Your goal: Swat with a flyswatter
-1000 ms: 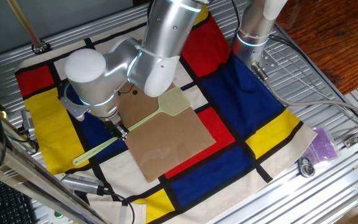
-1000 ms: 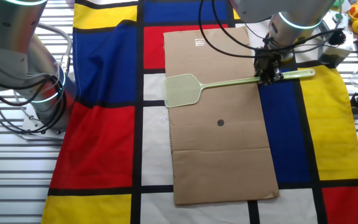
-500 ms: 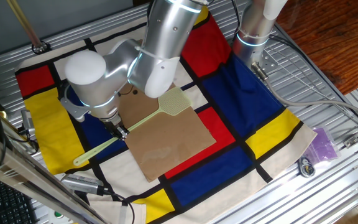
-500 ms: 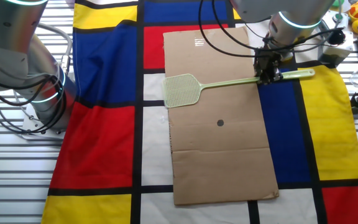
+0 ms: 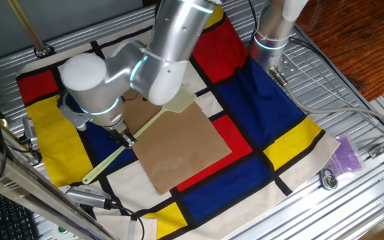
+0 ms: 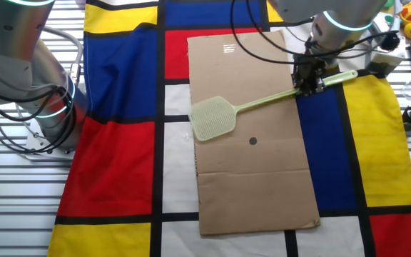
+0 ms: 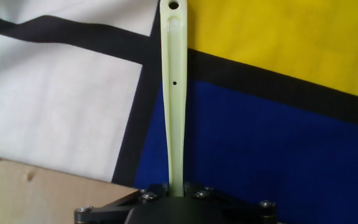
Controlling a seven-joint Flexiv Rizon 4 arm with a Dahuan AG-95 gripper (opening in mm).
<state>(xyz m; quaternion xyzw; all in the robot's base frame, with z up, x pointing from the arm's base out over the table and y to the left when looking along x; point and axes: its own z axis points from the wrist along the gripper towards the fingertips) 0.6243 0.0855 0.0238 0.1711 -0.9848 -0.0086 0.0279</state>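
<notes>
The pale yellow-green flyswatter (image 6: 262,100) lies slanted over the brown cardboard sheet (image 6: 255,171). Its mesh head (image 6: 214,118) sits near the black dot (image 6: 253,140) on the cardboard. My gripper (image 6: 310,81) is shut on the handle near its free end. In one fixed view the gripper (image 5: 128,139) holds the handle (image 5: 109,163) and the arm partly hides the head (image 5: 181,101). In the hand view the handle (image 7: 174,93) runs up from the jaws over the blue and yellow cloth.
A cloth (image 6: 120,143) of red, blue, yellow and white squares covers the table. A second robot base (image 6: 41,93) stands at the left. A wooden stick (image 5: 25,27) leans at the back. A purple object (image 5: 347,155) lies at the table's edge.
The flyswatter has swung: its head moved toward the black dot on the cardboard, and the handle's free end tilted the other way. The gripper kept its hold.
</notes>
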